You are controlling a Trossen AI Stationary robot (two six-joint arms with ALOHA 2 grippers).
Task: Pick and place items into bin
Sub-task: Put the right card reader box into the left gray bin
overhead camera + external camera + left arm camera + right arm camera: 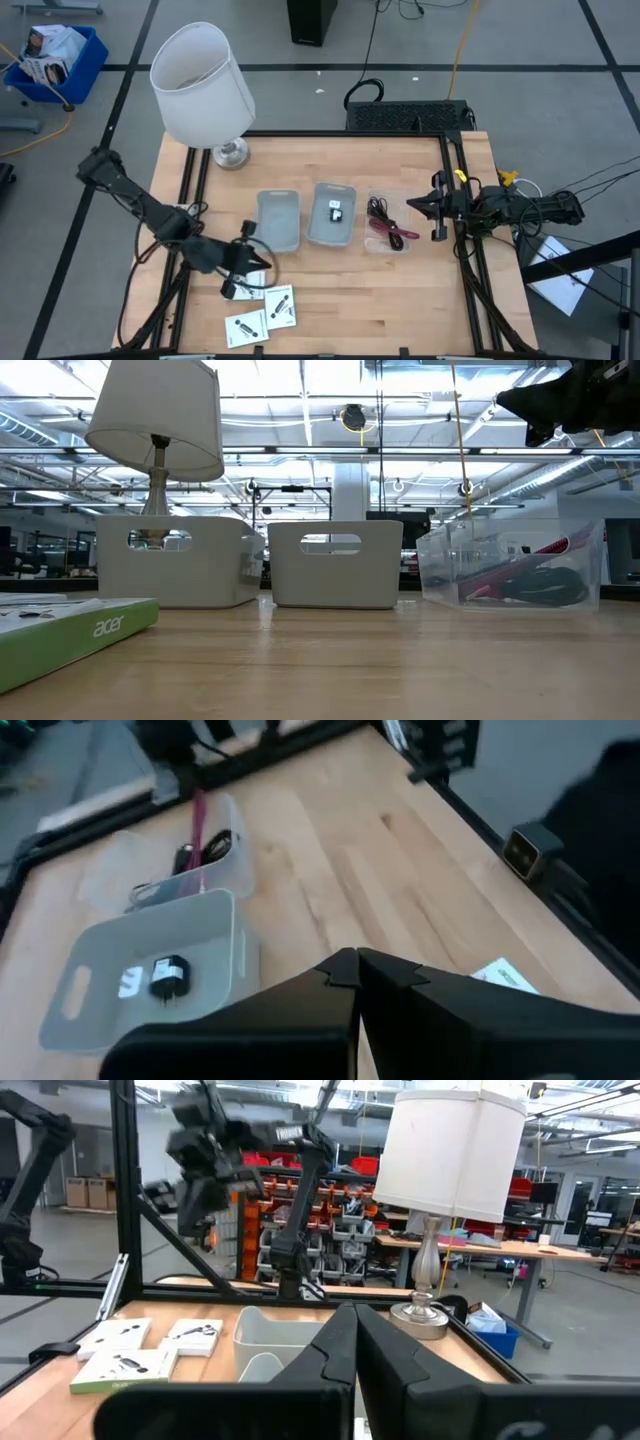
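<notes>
left gripper [243,270] fingertips closed, empty, hovering beside white square packets [262,315] at the table's front. right gripper [425,207] closed near clear container with red-and-black cable bundle [390,228]. grey plastic bin [333,213] holds probably small black and white cubes [155,980].

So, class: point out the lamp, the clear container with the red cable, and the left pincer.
lamp [200,85], high view, on the white shade.
clear container [512,568], low view, on its front wall.
left pincer [262,262], high view, between its fingertips.
</notes>
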